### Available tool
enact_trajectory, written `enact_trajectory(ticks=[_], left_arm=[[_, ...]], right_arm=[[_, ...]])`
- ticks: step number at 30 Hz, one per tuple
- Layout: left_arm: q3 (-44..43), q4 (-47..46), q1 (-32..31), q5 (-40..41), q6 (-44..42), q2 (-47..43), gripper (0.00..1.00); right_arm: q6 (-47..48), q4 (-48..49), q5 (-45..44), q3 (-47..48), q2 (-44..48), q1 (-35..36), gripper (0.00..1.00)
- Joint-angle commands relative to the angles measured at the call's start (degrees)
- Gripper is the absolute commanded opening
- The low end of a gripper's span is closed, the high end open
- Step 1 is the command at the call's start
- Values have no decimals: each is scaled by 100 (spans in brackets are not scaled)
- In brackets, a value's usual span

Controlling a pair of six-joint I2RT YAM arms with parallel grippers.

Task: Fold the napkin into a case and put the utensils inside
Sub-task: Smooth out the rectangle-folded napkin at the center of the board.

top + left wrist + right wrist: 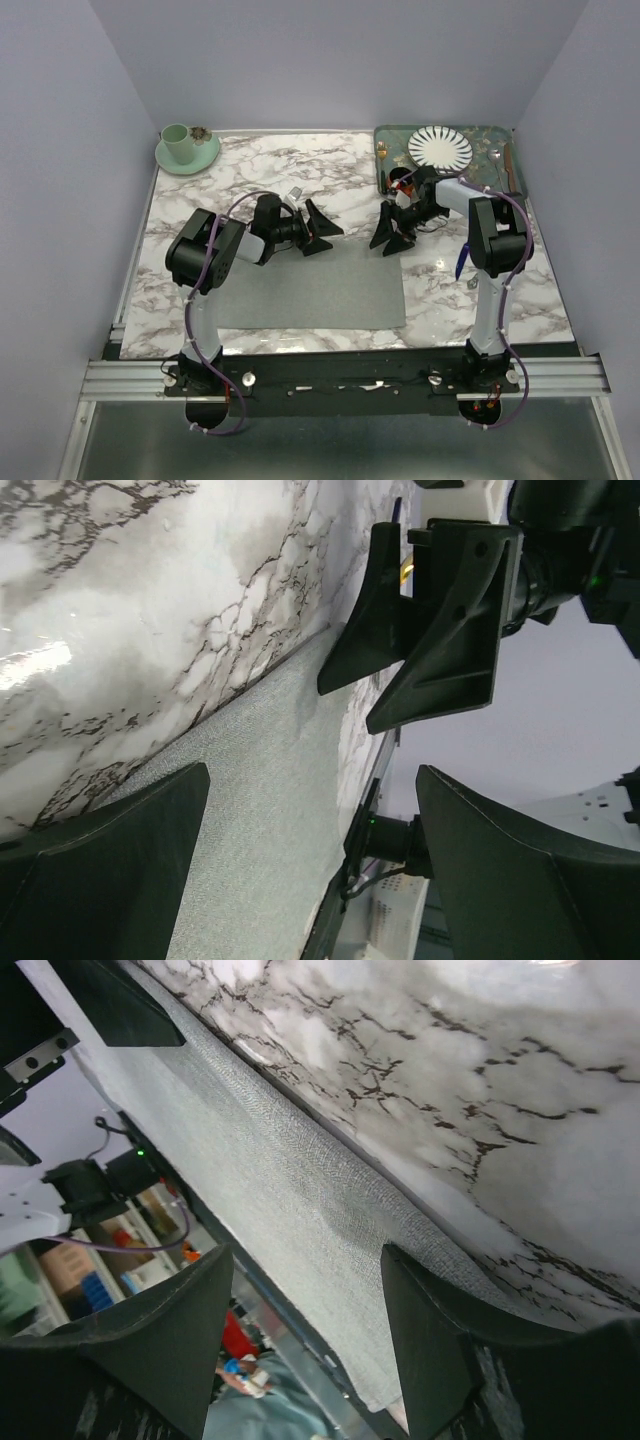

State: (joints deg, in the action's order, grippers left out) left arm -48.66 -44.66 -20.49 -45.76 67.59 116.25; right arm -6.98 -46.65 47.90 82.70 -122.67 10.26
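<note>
- Two arms reached out from the near edge, elbows raised and wrists turned inward, so that the grippers faced each other just above the far edge of the napkin [310,292].
- The left gripper [322,228] stood spread wide with nothing between its fingers, near the middle of that edge.
- The right gripper [392,240] was partly spread, also empty, by the far right corner.
- The napkin lay flat and folded on the marble table [250,170].
- A dark blue handle [460,263] showed just beside the right arm.
</note>
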Motion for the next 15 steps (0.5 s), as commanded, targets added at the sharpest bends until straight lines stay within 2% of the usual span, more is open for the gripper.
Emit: enact_trajectory(ticks=[1,8,10,14,15], left_arm=[[225,-403,431,-223,123,162,99],[560,44,1336,-759,-516,-31,99],[577,562,1556,-970,-860,-163,99],[516,1696,2415,-1207,-1897,-374,99],[403,2316,2584,-1216,-2464,-418,99]], right_arm=[[-146,-230,-316,45,-591,-173,70],[-128,-318,-501,-25,-626,-253,71],[-128,-336,-536,-17,-644,-270,71],[-102,-336,-615,1,-626,-270,71],[-110,-336,-624,1,-626,-270,71]])
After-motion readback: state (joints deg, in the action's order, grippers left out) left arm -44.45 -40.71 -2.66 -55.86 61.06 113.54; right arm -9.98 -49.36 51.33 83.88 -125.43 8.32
